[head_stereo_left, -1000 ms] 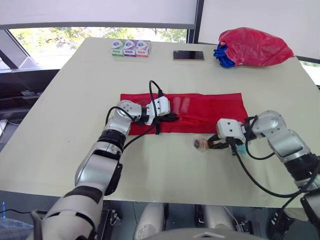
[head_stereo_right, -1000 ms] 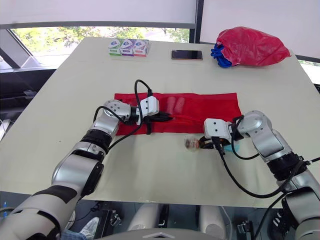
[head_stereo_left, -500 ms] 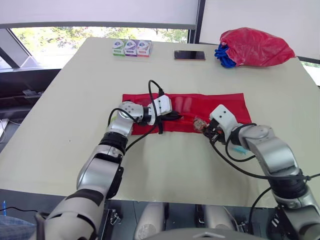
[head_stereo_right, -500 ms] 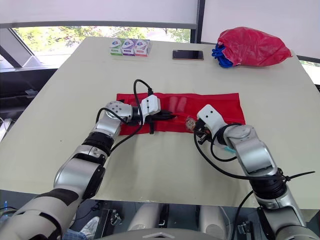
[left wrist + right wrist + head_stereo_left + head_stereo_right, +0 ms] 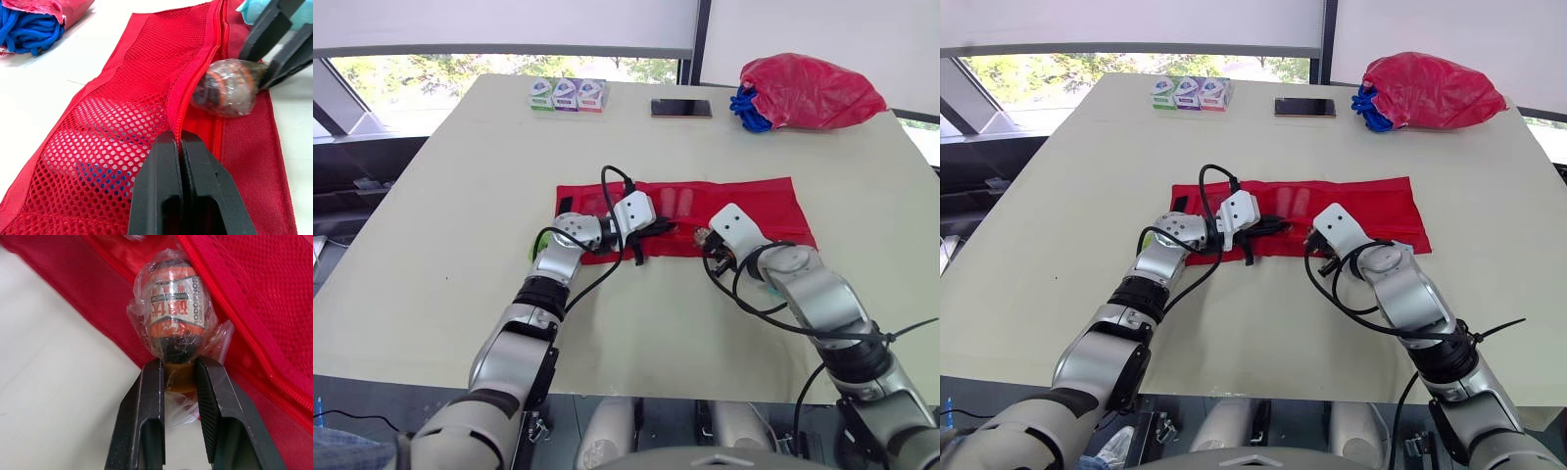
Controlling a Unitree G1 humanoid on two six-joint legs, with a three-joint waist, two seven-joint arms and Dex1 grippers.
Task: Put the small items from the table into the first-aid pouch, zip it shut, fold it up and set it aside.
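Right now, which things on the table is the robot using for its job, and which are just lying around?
For the job:
- red pouch, pinched at its mesh edge by the left gripper
- wrapped bottle, held by the right gripper at the pouch's opening

Just lying about:
- three small boxes
- phone
- red bag with blue rope poking out
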